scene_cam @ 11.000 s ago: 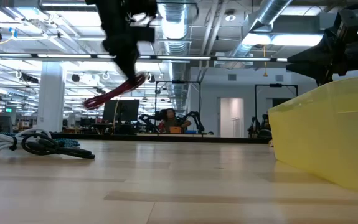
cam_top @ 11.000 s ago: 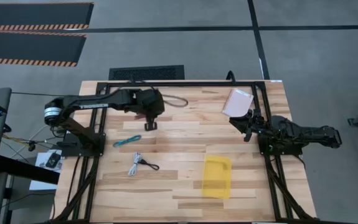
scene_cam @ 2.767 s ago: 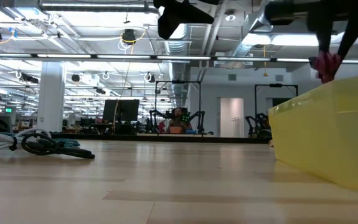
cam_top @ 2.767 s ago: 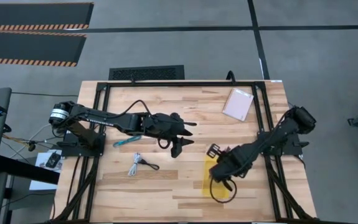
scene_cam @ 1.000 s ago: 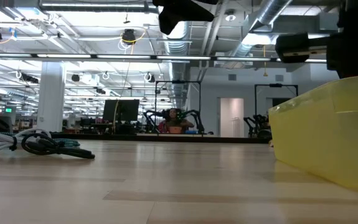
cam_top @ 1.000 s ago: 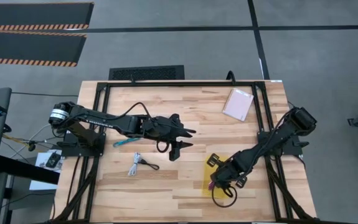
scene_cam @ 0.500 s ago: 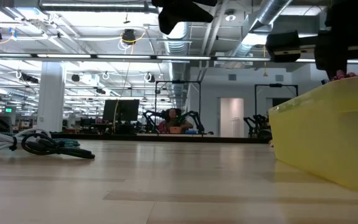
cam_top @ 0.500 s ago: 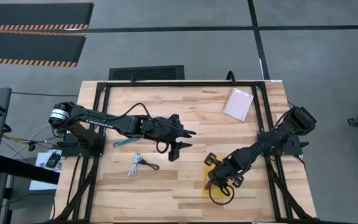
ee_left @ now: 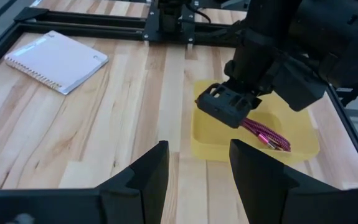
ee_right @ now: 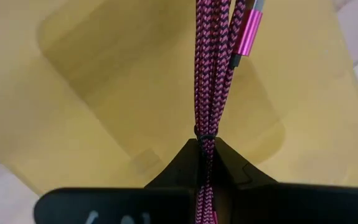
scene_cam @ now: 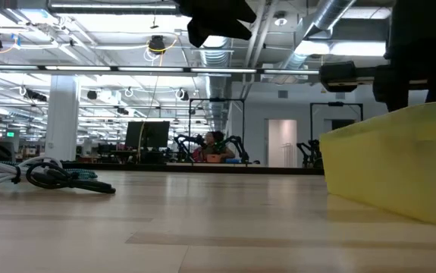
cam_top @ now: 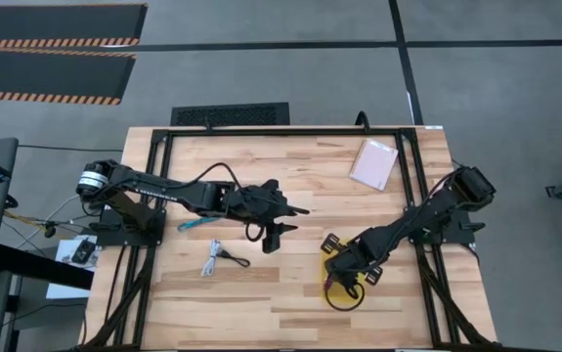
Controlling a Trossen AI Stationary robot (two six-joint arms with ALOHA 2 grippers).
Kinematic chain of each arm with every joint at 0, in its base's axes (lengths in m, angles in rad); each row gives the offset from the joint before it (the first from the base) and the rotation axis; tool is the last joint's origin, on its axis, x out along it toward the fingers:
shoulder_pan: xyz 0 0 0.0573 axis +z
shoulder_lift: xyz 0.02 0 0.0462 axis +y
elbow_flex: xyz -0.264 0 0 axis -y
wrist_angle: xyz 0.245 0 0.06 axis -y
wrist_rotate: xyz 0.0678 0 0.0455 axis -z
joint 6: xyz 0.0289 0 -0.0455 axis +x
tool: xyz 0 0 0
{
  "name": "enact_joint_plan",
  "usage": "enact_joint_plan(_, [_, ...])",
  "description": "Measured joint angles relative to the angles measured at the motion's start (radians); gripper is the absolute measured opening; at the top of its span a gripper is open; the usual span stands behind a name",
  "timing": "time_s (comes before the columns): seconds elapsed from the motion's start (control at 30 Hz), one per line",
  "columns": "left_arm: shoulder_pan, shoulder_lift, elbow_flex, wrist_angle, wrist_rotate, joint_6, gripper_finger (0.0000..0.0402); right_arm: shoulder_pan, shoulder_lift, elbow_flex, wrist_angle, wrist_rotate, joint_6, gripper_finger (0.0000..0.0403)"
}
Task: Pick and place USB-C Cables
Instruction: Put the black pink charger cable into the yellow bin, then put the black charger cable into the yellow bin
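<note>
From above, my right claw [cam_top: 342,277] hangs over the tray [cam_top: 356,294], while 3 cables [cam_top: 212,246] wait on the desk [cam_top: 290,186]. My left claw [ee_left: 194,171], spread and empty, faces the tray. At my right wrist, the claw pinches the red cable [ee_right: 213,68], unreleased, inside the otherwise bare tray.

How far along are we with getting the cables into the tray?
None released in the yellow tray yet. In hand: the right gripper is shut on the red cable, lowered into the tray. Left: the teal cable, white cable and black cable lie on the table; the left gripper hovers open.
</note>
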State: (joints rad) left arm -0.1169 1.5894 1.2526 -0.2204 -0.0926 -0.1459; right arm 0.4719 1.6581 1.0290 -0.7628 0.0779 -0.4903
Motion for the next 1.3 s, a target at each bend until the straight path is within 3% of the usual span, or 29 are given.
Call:
enact_joint_plan(0.57, [0.0, 0.0, 0.0, -0.008, -0.025, -0.005, 0.0157, -0.01, 0.0, -0.054, 0.069, -0.001, -0.139, 0.0045])
enact_joint_plan(0.83, [0.0, 0.0, 0.0, -0.022, -0.005, 0.007, 0.0157, -0.024, 0.0, -0.054, 0.116, 0.0, -0.138, 0.0123])
enact_joint_plan(1.03, [-0.005, -0.002, 0.0, -0.099, 0.018, -0.008, 0.0157, -0.044, 0.0, -0.046, 0.114, 0.0, -0.038, 0.0187])
enact_joint_plan(1.3, [-0.024, -0.078, -0.001, -0.327, 0.034, -0.099, 0.0157, -0.067, 0.0, 0.131, -0.051, 0.061, 0.178, 0.0219])
